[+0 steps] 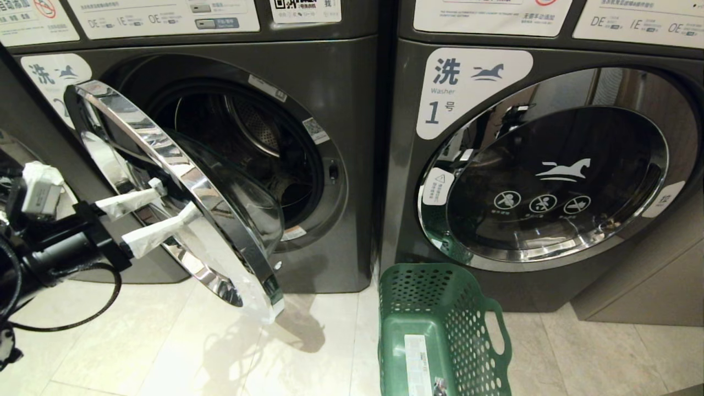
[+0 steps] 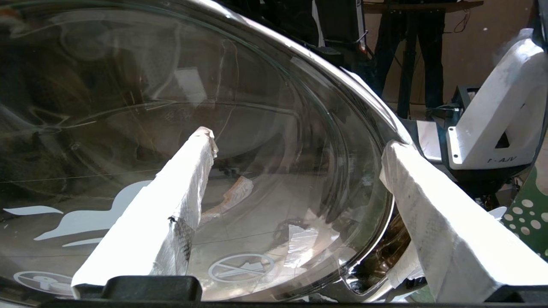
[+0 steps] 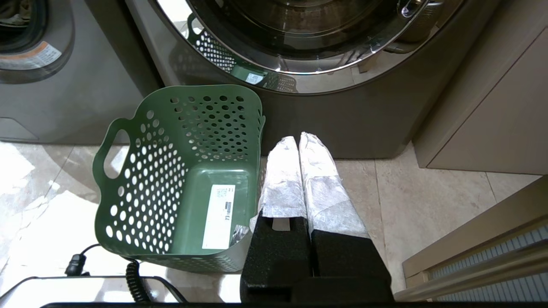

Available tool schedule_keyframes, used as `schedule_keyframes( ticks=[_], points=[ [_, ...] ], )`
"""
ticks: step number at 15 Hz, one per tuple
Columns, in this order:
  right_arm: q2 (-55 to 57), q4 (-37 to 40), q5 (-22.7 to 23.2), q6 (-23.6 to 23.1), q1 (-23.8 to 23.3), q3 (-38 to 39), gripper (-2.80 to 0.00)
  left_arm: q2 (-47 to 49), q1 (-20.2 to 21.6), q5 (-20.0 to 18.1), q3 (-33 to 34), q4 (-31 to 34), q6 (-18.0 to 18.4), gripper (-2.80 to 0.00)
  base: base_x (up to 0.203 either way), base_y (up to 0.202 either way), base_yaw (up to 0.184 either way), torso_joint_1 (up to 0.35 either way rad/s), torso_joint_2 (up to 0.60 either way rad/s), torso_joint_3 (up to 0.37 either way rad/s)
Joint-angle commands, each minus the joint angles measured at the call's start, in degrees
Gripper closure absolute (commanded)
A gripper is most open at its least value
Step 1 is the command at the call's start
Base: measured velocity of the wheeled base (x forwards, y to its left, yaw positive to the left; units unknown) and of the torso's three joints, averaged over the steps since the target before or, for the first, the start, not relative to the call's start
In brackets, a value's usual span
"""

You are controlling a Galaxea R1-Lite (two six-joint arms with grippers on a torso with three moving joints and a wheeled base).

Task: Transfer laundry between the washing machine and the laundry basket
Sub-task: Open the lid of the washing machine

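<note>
- Left gripper: jaws spread wide, holding nothing, tips at the outer face of the swung-open door; one finger near the chrome rim
- Judgement: push on the rim, not the glass, and keep the wrapped fingers from slipping off
- Past the door: washing machine, drum dark, no laundry visible
- Farther off: laundry basket empty on the floor; right gripper closed beside it

Two front-loaders side by side, a basket on the floor before them

The dark grey washing machine stands left of the like machine labelled "1"; its round chrome-rimmed glass door hangs open leftward, and the green plastic laundry basket sits before the labelled machine.
</note>
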Motion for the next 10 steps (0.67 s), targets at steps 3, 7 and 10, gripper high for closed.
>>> schedule_keyframes(
  ticks=[3,7,10],
  points=[
    [0.1,0.0,0.0,0.0,0.0,0.0,0.0,0.3,4.9,1.6,1.3,-0.5,0.6,-2.8,0.0,0.0,0.0,0.0,0.0,0.0],
    [0.1,0.0,0.0,0.0,0.0,0.0,0.0,-6.0,20.6,3.0,1.5,1.4,-0.5,-2.8,0.0,0.0,0.0,0.0,0.0,0.0],
    [0.1,0.0,0.0,0.0,0.0,0.0,0.0,-18.9,41.0,3.7,-0.1,6.6,-4.2,-2.8,0.0,0.0,0.0,0.0,0.0,0.0]
  ],
)
